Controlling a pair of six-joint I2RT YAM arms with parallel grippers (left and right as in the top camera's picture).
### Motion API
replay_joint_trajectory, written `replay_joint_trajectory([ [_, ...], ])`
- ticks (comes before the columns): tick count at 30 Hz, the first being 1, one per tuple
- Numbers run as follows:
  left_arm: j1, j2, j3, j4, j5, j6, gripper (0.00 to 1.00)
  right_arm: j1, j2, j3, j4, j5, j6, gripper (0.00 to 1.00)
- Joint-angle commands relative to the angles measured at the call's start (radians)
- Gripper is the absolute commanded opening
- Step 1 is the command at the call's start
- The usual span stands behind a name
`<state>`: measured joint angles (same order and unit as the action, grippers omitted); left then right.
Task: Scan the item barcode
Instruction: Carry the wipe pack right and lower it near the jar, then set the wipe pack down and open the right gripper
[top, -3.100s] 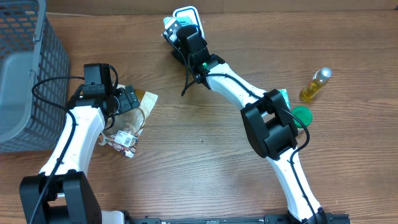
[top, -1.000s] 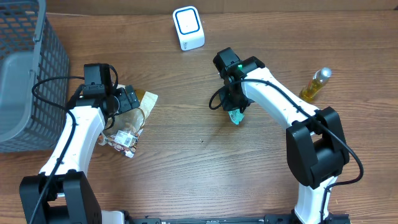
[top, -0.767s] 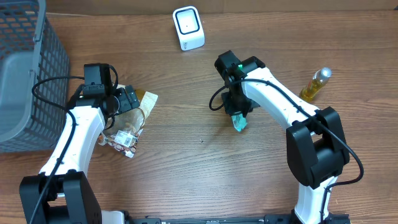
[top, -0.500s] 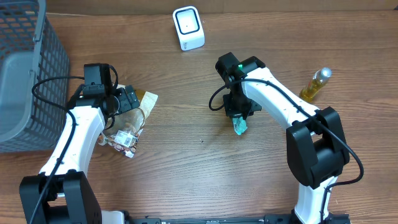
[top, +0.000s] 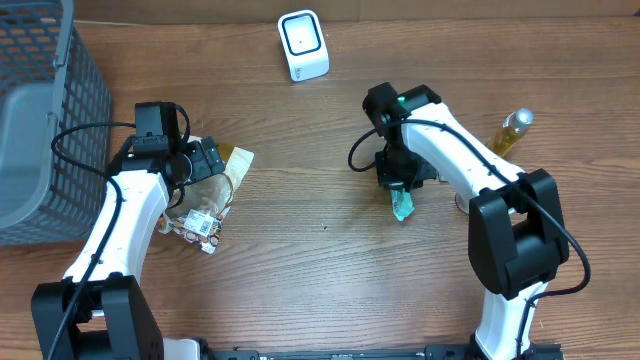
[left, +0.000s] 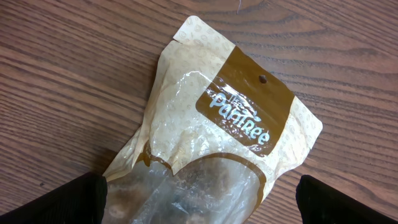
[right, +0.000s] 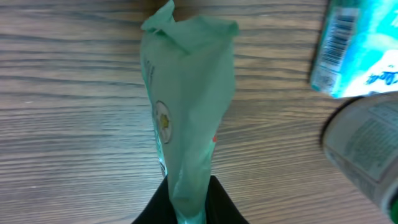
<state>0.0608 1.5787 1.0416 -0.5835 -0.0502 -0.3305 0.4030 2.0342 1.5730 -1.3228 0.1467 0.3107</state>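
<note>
R tool (right: 186, 202) clenched on thin end of limp green plastic packet (right: 186, 93), right of centre, well apart from white boxy scanner (top: 303, 45) at far edge. L tool (top: 203, 160) released. Risk: slim pinch slips; floppy film folds, hides barcode.

- My brown wood-grain counter (top: 320, 270) carries everything.
- A tan snack pouch (left: 230, 124) lies flat right under my left hand (top: 203, 160).
- The white scanner (top: 302, 45) stands well beyond my right hand (top: 399, 187).
- A yellow bottle (top: 507, 135) lies outward of that hand.
- A grey basket (top: 40, 120) sits outward of the left hand.
</note>
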Motion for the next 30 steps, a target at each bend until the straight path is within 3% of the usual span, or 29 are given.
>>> replay_joint_trajectory([
  [1,0.003,0.011,0.005,0.0,-0.012,0.02,1.0,-0.016,-0.003,-0.003,0.001,0.018,0.003,0.14],
  [5,0.003,0.011,0.005,0.0,-0.012,0.02,1.0,-0.02,-0.003,-0.003,0.012,0.027,-0.003,0.26],
  [9,0.003,0.011,0.005,0.0,-0.012,0.02,0.99,-0.021,-0.003,-0.003,0.034,0.121,-0.003,0.61],
  [12,0.003,0.011,0.005,0.0,-0.012,0.02,1.0,-0.021,-0.003,-0.003,0.066,0.179,-0.003,0.72],
  [19,0.003,0.011,0.005,0.0,-0.012,0.02,1.0,-0.021,-0.003,-0.003,0.19,0.154,0.008,0.77],
  [26,0.003,0.011,0.005,0.0,-0.012,0.02,1.0,-0.016,-0.003,-0.003,0.294,-0.111,0.008,0.8],
  [28,0.003,0.011,0.005,0.0,-0.012,0.02,1.0,-0.014,-0.002,-0.003,0.312,-0.167,0.008,0.74],
  [30,0.003,0.011,0.005,0.0,-0.012,0.02,1.0,-0.011,-0.001,-0.003,0.315,-0.192,0.008,0.57],
])
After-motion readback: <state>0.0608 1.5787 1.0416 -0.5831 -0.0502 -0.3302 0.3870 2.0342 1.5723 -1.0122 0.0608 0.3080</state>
